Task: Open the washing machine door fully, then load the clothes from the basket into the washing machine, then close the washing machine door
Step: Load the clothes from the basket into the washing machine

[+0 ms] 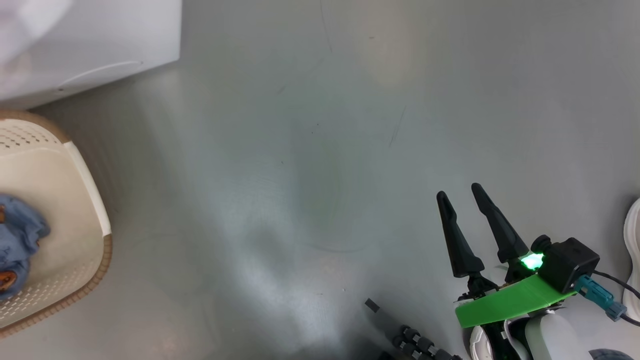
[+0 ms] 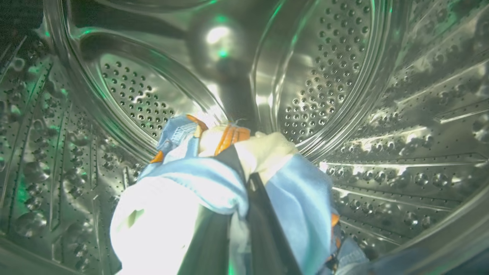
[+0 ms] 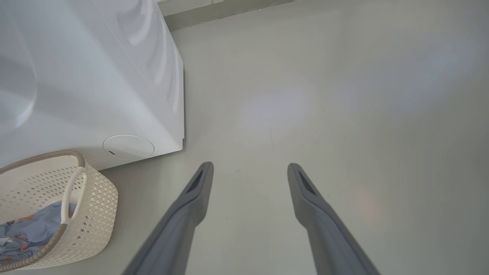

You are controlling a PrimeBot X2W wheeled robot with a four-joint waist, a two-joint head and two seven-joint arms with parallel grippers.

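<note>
left pincer [image 2: 246,185] clamps clothes [image 2: 198,183] inside washing machine [image 2: 328,57]

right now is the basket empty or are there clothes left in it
Not empty: light-blue cloth with orange print lies inside the basket.

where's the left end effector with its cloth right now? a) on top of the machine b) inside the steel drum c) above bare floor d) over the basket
b: the left wrist view has the left end effector shut on the clothes, with the perforated washing machine drum curving all around them.
</note>
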